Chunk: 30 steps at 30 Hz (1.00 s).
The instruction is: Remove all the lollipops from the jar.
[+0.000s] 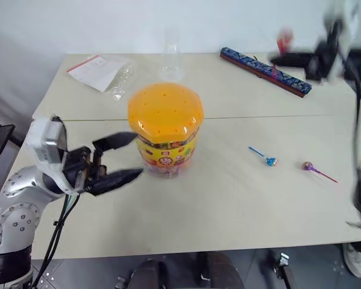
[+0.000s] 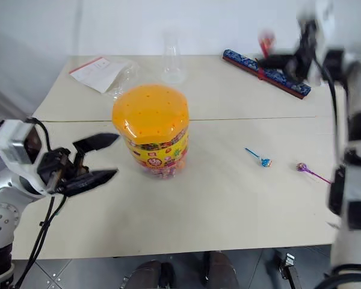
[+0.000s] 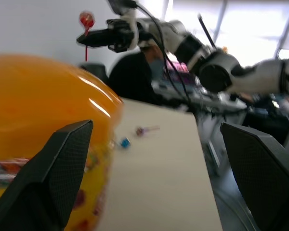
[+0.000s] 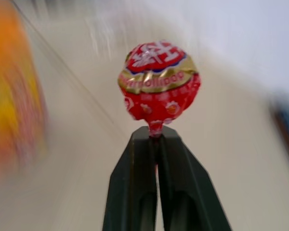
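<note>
glossy domed orange jar [image 1: 165, 129], foil-wrapped round red lollipop [image 4: 158, 83]

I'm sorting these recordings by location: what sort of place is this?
Probably an office or lab set up for robot trials: a plain beige table against a white wall, holding the jar, a clear flask and loose lollipops, with cluttered desks and bright windows behind.

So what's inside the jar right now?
Through the jar's clear wall below the orange lid only the colourful label and blurred contents show. Lid and label cover the rest, so I can't tell whether any lollipops remain inside.
</note>
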Each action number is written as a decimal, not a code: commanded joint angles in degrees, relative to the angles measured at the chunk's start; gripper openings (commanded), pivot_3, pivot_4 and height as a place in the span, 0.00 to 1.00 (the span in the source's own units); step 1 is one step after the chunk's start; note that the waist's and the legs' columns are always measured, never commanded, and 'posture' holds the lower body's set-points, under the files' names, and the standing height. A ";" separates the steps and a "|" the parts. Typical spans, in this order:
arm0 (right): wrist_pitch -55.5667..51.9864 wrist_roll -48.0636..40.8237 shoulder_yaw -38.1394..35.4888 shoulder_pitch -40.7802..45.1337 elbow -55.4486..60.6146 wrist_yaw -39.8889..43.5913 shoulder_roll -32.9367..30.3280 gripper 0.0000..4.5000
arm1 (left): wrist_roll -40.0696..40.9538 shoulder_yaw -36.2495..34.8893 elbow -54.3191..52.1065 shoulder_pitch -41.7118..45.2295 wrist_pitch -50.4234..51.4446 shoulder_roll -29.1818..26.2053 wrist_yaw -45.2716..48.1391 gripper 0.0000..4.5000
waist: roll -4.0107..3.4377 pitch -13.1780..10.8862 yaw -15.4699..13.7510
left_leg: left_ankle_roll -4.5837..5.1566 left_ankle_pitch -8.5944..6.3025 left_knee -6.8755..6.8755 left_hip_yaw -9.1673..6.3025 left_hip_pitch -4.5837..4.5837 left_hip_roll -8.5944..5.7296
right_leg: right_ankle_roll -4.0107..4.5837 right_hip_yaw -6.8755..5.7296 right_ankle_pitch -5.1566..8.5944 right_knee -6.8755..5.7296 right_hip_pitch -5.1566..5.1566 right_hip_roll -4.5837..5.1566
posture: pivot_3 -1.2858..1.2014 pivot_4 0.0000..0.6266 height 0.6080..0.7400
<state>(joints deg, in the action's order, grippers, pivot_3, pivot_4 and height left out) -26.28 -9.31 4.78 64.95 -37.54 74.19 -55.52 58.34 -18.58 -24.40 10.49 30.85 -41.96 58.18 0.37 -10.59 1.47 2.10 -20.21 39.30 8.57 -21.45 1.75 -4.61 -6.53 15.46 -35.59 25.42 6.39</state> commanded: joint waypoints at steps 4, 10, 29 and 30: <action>-1.72 3.09 -3.88 -23.23 6.66 -2.61 -11.22 0.01 | -3.16 1.67 -1.29 -0.85 -3.05 0.86 2.38 1.00 | -0.44 -0.16 0.26 | 0.00 0.06 0.01 0.23 0.06 0.03 | 0.00 0.02 0.00 -0.02 0.04 -0.02 | 0.52 0.24 1.00; -7.33 1.02 -8.73 -36.08 13.10 -7.30 -11.58 0.16 | -3.74 1.21 -0.25 -0.93 -3.35 0.94 2.76 1.00 | -0.52 -0.12 0.34 | -0.09 0.13 -0.05 0.68 0.44 0.11 | 0.06 0.27 0.03 -0.06 0.04 -0.09 | 0.52 0.24 1.00; 6.65 -23.63 -17.72 -42.83 43.68 2.38 7.85 1.00 | -19.44 -6.49 6.54 -18.62 -12.82 2.39 -2.81 1.00 | -0.50 -0.09 -0.01 | -0.08 0.09 -0.05 0.49 0.42 0.13 | 0.06 0.43 0.02 -0.06 0.03 0.06 | 0.52 0.24 1.00; 8.71 -22.96 -15.72 -43.53 45.12 2.77 9.66 1.00 | -20.65 -6.36 5.97 -19.55 -13.77 2.98 -3.90 1.00 | -0.47 -0.07 -0.04 | -0.10 0.08 -0.07 0.45 0.39 0.15 | 0.06 0.43 0.03 -0.07 0.03 0.08 | 0.52 0.24 1.00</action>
<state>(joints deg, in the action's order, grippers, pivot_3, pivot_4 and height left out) -20.81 -32.06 -13.38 22.24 3.90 75.63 -47.29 39.51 -23.85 -17.00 -8.22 19.62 -39.43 55.10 -0.10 -10.67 1.43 1.97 -20.17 39.22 8.97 -21.08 1.92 -4.55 -6.12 15.48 -35.67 25.45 6.47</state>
